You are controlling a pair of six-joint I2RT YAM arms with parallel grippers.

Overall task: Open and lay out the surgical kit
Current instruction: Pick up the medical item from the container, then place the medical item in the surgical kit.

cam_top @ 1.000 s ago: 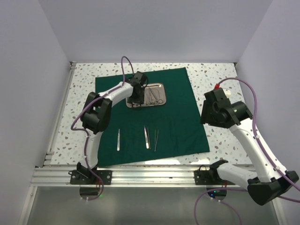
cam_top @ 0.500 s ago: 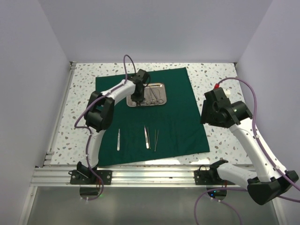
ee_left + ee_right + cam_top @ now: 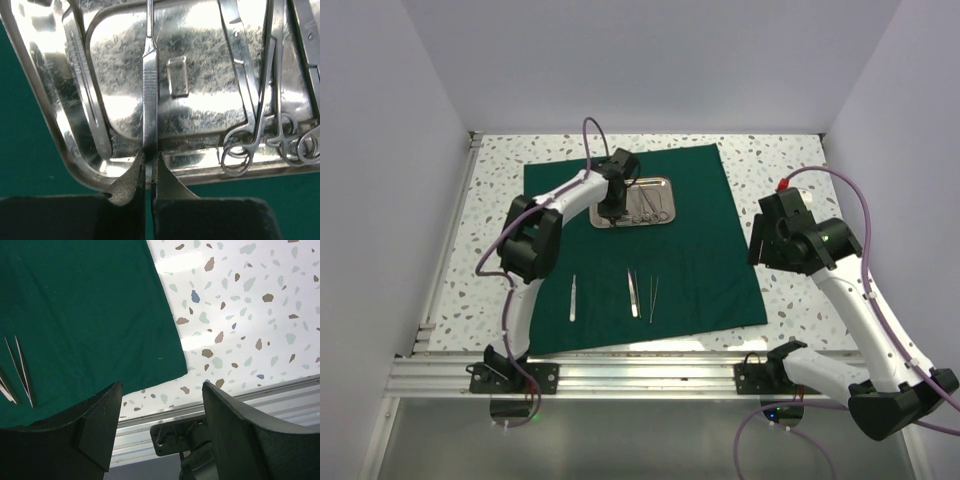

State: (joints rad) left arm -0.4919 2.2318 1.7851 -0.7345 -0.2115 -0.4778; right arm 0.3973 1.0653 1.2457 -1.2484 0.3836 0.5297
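Pinching a scalpel (image 3: 149,90) at the rim of the tray (image 3: 200,125), my left gripper (image 3: 148,161) sits toward the far edge of the worktop (image 3: 790,170), over the green cloth (image 3: 705,250); my right gripper (image 3: 160,410) hangs spread wide near the right edge; three instruments (image 3: 633,293) lie toward the near edge.

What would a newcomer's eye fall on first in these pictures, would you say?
The dark green cloth spread over the speckled table, with a shiny steel tray at its far side. There the left gripper pinches a scalpel in the tray, while three slim instruments lie in a row on the near cloth.
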